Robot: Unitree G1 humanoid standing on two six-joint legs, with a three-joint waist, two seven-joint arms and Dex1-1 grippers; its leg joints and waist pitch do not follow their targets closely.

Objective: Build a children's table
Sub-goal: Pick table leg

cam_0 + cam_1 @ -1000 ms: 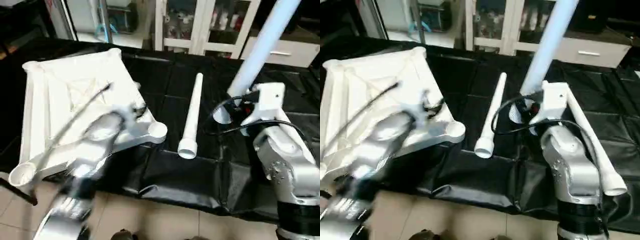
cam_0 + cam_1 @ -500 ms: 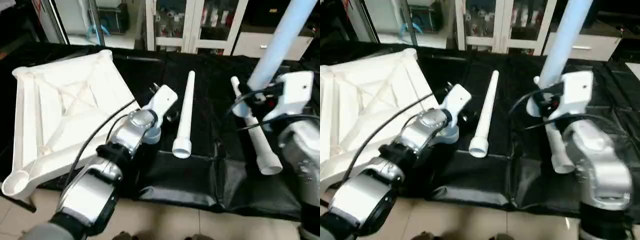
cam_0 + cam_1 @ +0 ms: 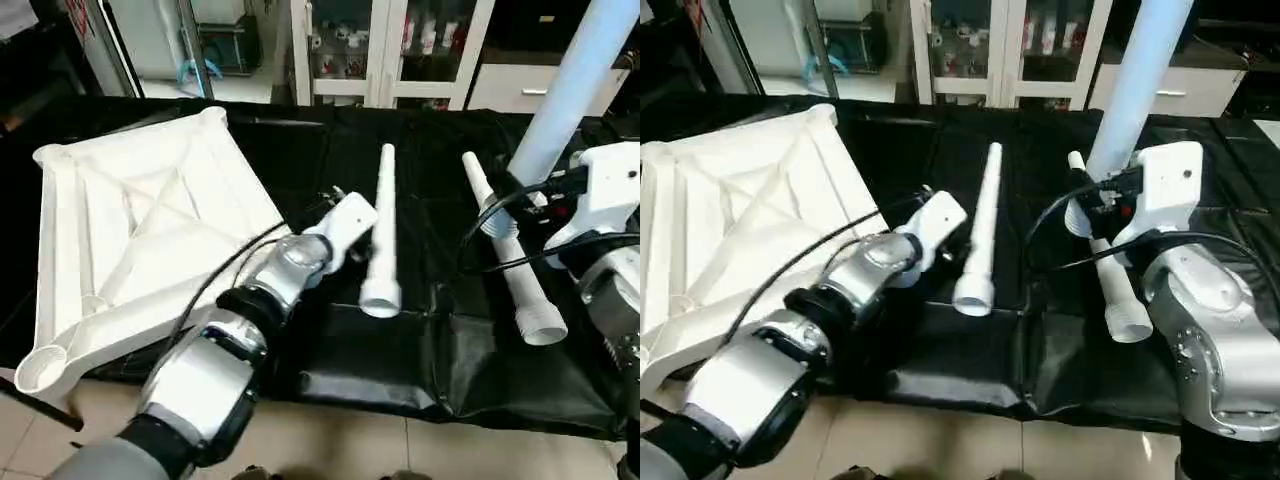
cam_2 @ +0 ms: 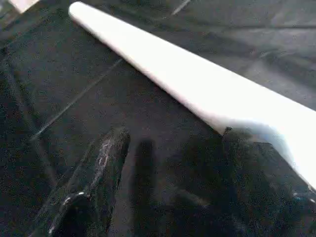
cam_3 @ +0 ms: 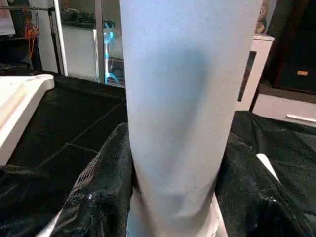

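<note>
Early days: white ribbed plastic tabletop upside down, no legs in. R gripper clamps upright white tube leg; L gripper spread, empty, beside lying white tapered leg.

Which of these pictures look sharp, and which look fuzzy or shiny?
Left eye view: sharp, with the leg crisp on the glossy black cover. Left wrist view: soft, the dark fingers smeared. Right wrist view: the held leg so near that it looks hazy.

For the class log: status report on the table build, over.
Left gripper open beside middle leg, not gripping. Right gripper shut on raised leg. Table top upside down, sockets empty. Third leg lying below raised leg.
</note>
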